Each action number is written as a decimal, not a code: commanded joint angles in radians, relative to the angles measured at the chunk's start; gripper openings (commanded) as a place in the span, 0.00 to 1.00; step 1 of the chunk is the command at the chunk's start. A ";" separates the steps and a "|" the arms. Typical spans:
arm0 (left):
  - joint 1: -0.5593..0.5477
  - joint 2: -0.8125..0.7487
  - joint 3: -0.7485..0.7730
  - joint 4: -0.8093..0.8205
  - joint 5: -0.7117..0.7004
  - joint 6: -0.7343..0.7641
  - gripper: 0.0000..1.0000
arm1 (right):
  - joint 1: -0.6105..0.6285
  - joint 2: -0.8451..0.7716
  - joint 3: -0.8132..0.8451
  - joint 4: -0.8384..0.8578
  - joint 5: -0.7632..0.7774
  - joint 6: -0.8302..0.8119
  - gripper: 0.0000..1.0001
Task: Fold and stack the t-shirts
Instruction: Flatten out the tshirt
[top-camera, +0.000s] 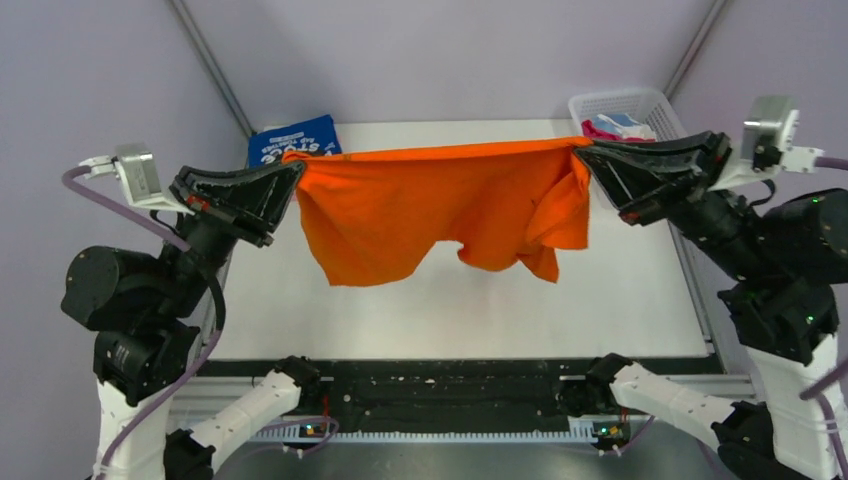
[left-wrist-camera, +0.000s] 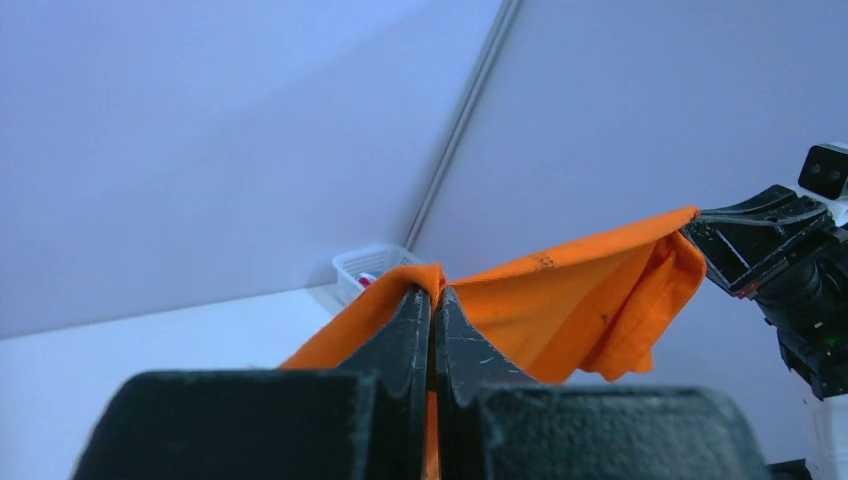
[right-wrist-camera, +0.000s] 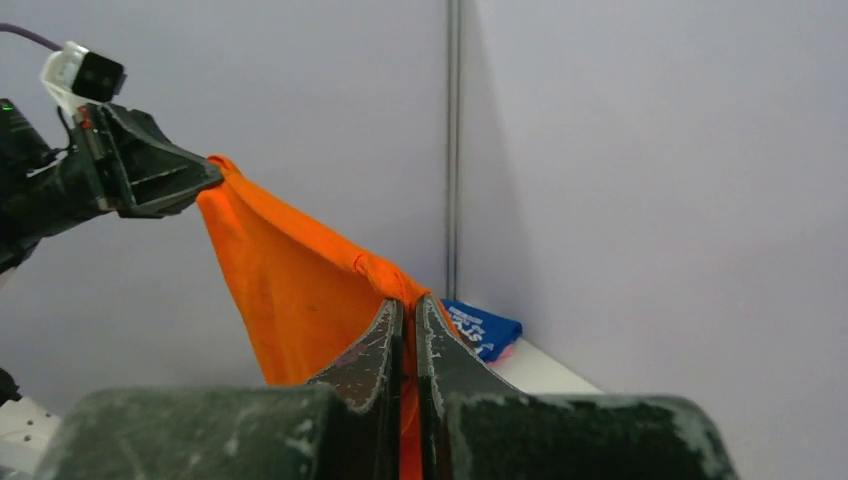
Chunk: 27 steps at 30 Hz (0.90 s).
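A bright orange t-shirt (top-camera: 440, 205) hangs stretched in the air between my two grippers, its lower edge drooping above the white table (top-camera: 620, 290). My left gripper (top-camera: 295, 160) is shut on its left top corner, seen in the left wrist view (left-wrist-camera: 432, 292). My right gripper (top-camera: 582, 150) is shut on its right top corner, seen in the right wrist view (right-wrist-camera: 405, 298). A folded blue t-shirt with white lettering (top-camera: 290, 140) lies at the table's back left, with pink cloth showing under it (right-wrist-camera: 505, 350). Magenta and light-blue cloth (top-camera: 615, 127) lies in the basket.
A white lattice basket (top-camera: 625, 103) stands at the table's back right corner. Purple walls and metal frame posts (top-camera: 210, 65) enclose the table. The black rail (top-camera: 440, 385) with the arm bases runs along the near edge.
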 joint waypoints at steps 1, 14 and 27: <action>0.003 0.013 0.059 0.042 0.052 0.045 0.00 | -0.002 0.008 0.136 -0.082 -0.075 -0.051 0.00; 0.005 0.301 0.026 -0.002 -0.581 0.114 0.00 | -0.002 0.172 -0.020 0.074 0.631 -0.344 0.00; 0.295 1.209 0.234 -0.168 -0.387 -0.065 0.83 | -0.219 0.949 -0.191 0.422 0.504 -0.189 0.45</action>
